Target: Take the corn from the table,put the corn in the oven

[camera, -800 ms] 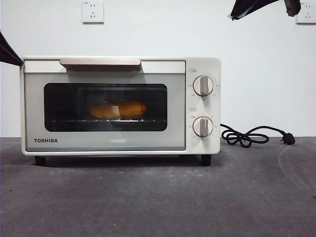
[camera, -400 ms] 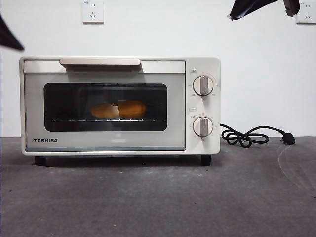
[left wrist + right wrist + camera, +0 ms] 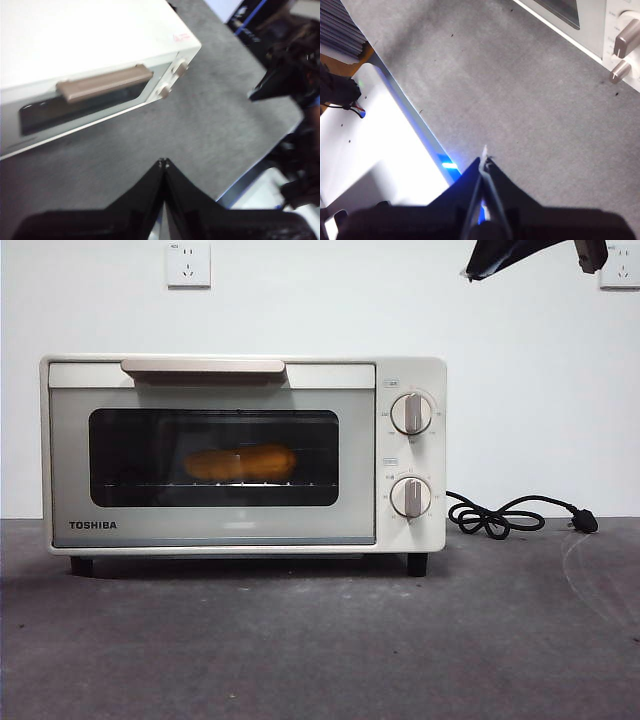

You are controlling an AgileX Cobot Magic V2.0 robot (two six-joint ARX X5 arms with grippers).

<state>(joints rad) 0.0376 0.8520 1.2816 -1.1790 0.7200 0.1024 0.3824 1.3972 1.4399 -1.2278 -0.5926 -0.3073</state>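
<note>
Jaws of the left gripper (image 3: pixel 163 162) are pressed together with nothing between them, held above bare table (image 3: pixel 165 125) in front of the oven (image 3: pixel 90 35). Jaws of the right gripper (image 3: pixel 484 161) are likewise closed and empty, held over the table's near edge, where a blue-lit strip (image 3: pixel 447 165) is seen below. In the left wrist view the oven's beige bar handle (image 3: pixel 104 83) and both knobs are seen from above and in front; the door is closed. In the right wrist view only the oven's knob corner is caught, with two knobs (image 3: pixel 625 42) visible.

In the front view a dark arm tip (image 3: pixel 505 255) is seen at the top right; it belongs to the right arm.

Corn (image 3: pixel 240 463) is seen inside the oven (image 3: pixel 410 455), lying on its side on the wire rack (image 3: pixel 215 483), behind the dark glass window (image 3: pixel 130 455) of the shut door. The oven stands on the table (image 3: pixel 320 640) on short black feet, TOSHIBA lettering (image 3: pixel 92 525) at the door's lower left. Upper knob (image 3: pixel 411 413) and lower knob (image 3: pixel 411 497) are stacked on the right panel. A black cord (image 3: pixel 495 516) is coiled on the table just right of the oven, ending in a plug (image 3: pixel 584 523). Two wall sockets (image 3: pixel 188 263) are mounted on the white wall behind.
</note>
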